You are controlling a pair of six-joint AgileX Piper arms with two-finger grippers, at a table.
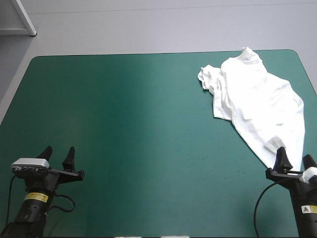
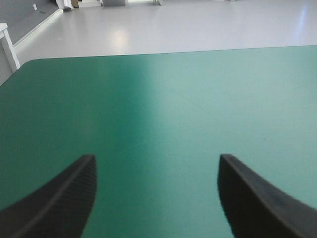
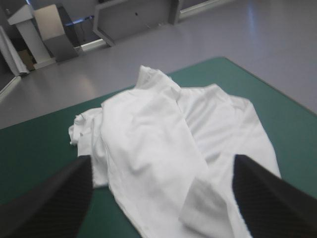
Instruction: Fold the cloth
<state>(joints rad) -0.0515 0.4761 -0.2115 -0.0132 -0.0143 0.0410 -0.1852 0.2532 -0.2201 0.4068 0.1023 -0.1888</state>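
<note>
Right hand (image 1: 294, 154) gapes at T-shirt (image 1: 257, 94)'s near edge.

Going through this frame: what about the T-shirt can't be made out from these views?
1. Near hem of the T-shirt: in the high view it is partly behind the jaws of the right gripper; in the right wrist view it is cut off between the jaws.
2. Layers folded underneath: hidden by the top layer in both views.
3. Left wrist view: shows only the teal-green cover, no T-shirt.

Soft cloth T-shirt (image 1: 257, 99), matt teal-green cover (image 1: 124, 124)
</note>
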